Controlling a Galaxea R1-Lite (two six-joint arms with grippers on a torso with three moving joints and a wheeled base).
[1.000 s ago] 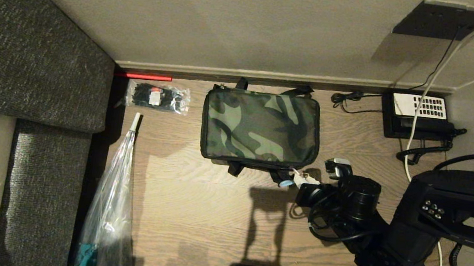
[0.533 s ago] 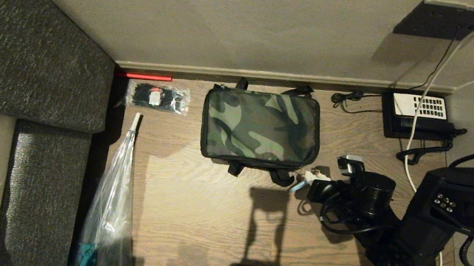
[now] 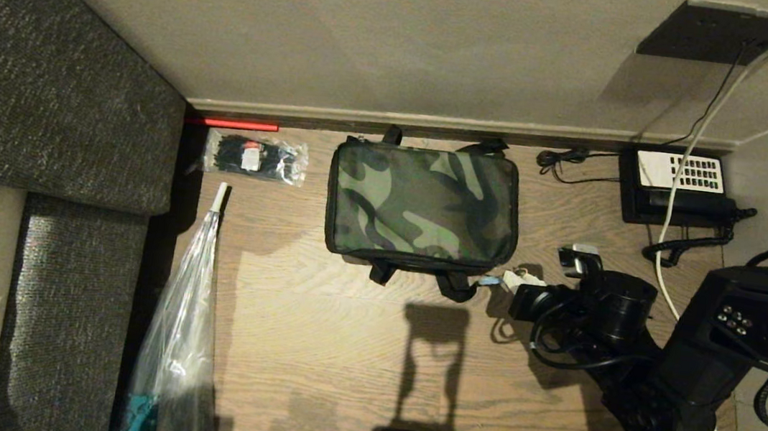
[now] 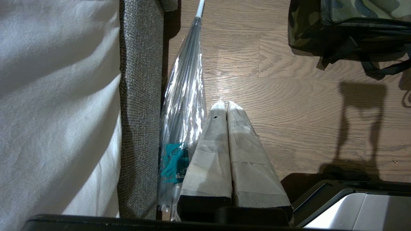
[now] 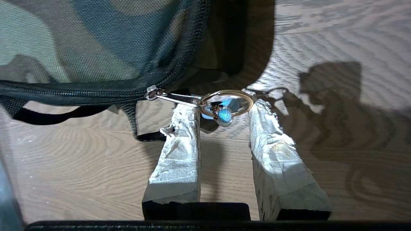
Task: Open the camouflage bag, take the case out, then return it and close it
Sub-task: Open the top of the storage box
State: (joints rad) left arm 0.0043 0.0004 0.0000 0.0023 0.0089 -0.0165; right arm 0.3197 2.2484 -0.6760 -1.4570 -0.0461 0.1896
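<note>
- Right gripper [image 5: 223, 106], tape-wrapped fingers clamping the gold zipper-pull ring [image 5: 226, 102], is drawing it rightward from its earlier spot.
- Boxy green-brown camouflage fabric bag [image 3: 423, 205] is lying zipped, centre frame.
- Left gripper [image 4: 227, 107] is staying closed.

The bag [image 3: 422, 207] lies flat on the wood floor, camouflage lid up and zipped shut, black straps poking out at its near and far edges. Its zipper pull [image 5: 173, 97] sticks out from the corner nearest the right gripper [image 5: 224, 110], its gold ring [image 5: 226, 102] spanning the two fingertips.
</note>
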